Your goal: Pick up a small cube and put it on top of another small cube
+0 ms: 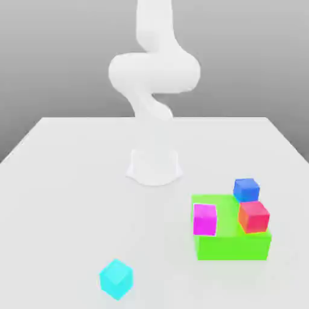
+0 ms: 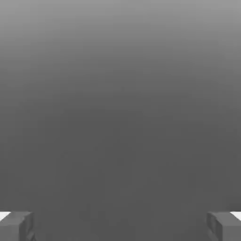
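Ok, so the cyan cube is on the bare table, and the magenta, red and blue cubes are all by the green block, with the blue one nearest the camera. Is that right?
Not quite: in the exterior view the blue cube is the farthest from the camera of those three. The rest stands.

The arm [image 1: 154,72] is smooth white with rounded segments; the end effector [image 2: 120,227] has dark grey fingers.

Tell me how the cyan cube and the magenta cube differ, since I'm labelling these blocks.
The cyan cube sits on the table; the magenta cube rests on the green block. The cyan cube has a corner toward the camera, while the magenta cube faces it squarely. Both are plain, single-coloured cubes.
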Robot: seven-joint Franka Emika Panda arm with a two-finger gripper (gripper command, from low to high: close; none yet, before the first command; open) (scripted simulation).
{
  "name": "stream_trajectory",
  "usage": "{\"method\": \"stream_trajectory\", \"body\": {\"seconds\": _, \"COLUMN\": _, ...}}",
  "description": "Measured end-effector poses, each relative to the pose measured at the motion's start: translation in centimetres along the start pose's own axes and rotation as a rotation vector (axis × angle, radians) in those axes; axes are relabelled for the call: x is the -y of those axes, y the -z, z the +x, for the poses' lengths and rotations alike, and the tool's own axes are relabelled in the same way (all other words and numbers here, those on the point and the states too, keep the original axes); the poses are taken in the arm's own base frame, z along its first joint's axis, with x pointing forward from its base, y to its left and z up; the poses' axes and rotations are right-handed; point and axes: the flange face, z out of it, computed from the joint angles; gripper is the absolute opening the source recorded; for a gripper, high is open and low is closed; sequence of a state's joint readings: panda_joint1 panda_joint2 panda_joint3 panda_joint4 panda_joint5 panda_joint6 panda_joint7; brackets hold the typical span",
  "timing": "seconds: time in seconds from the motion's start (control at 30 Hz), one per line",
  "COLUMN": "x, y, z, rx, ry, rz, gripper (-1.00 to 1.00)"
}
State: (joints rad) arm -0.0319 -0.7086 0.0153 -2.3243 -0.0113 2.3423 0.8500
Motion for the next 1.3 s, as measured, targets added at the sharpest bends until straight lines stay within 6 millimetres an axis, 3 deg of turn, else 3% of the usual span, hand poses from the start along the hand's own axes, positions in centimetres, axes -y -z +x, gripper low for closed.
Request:
{"method": "stream_trajectory", "body": {"seconds": 0.13, "x": -1.6, "y": -8.6, "z": -0.2, "rx": 0.048, "ry": -0.083, "rz": -0.119, "gripper": 0.0}}
{"method": "stream_trajectory", "body": {"seconds": 0.3, "x": -5.3, "y": -18.4, "z": -1.4, "rx": 0.109, "ry": -0.186, "rz": -0.257, "gripper": 0.0}}
{"method": "stream_trajectory", "body": {"seconds": 0.5, "x": -11.7, "y": -28.4, "z": -4.4, "rx": 0.187, "ry": -0.315, "rz": -0.414, "gripper": 0.0}}
{"method": "stream_trajectory", "body": {"seconds": 0.7, "x": -19.4, "y": -36.2, "z": -9.1, "rx": 0.271, "ry": -0.455, "rz": -0.564, "gripper": 0.0}}
{"method": "stream_trajectory", "body": {"seconds": 0.8, "x": -23.1, "y": -39.2, "z": -12.3, "rx": 0.318, "ry": -0.52, "rz": -0.634, "gripper": 0.0}}
{"method": "stream_trajectory", "body": {"seconds": 0.97, "x": -26.6, "y": -43.6, "z": -15.4, "rx": 0.333, "ry": -0.543, "rz": -0.655, "gripper": 0.0}}
{"method": "stream_trajectory", "body": {"seconds": 1.0, "x": -27.2, "y": -44.4, "z": -16.0, "rx": 0.333, "ry": -0.543, "rz": -0.656, "gripper": -1.0}}
{"method": "stream_trajectory", "body": {"seconds": 1.2, "x": -27.4, "y": -44.8, "z": -16.3, "rx": 0.332, "ry": -0.542, "rz": -0.655, "gripper": -1.0}}
{"method": "stream_trajectory", "body": {"seconds": 1.3, "x": -26.4, "y": -43.4, "z": -15.3, "rx": 0.333, "ry": -0.544, "rz": -0.655, "gripper": -1.0}}
